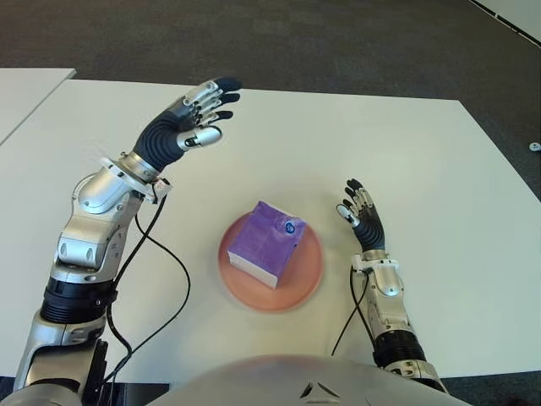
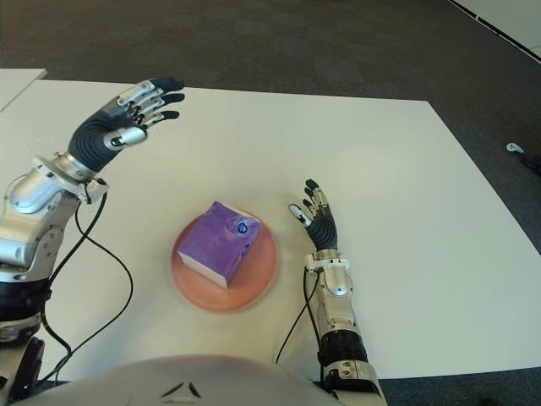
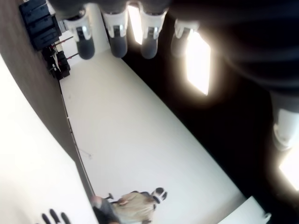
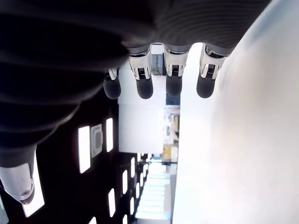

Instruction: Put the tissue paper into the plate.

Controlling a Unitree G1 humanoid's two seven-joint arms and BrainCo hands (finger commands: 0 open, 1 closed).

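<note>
A wide white table (image 1: 279, 144) fills most of the scene, its top smooth, matte and bare apart from a few things near the robot's body. Beyond its far edge runs dark grey carpeted floor (image 1: 279, 42), and the corner of a second white table (image 1: 25, 89) shows at the far left.

The left arm is lifted above the table on the left side, silver shell segments leading to the left hand (image 1: 190, 123), which hangs in the air well apart from the plate. Its dark fingers (image 3: 117, 32) are stretched out almost straight with the thumb set apart, and they hold nothing. Loose black cables (image 1: 161, 279) trail from the forearm down across the tabletop.

The right hand (image 1: 362, 218) shows just to the right of the plate, low over the table; whether it actually touches the surface is hard to tell from above. Its fingers (image 4: 145, 84) are extended side by side, slightly relaxed, with an empty palm.

The plate (image 1: 308, 283) is round, shallow and salmon pink, lying flat in front of the robot's torso. On it, near the middle, sits the tissue paper (image 1: 266, 241): a boxy pack in glossy purple wrap, turned at an angle, with a white side edge facing the robot and a small round blue mark on top. Neither hand touches it.
</note>
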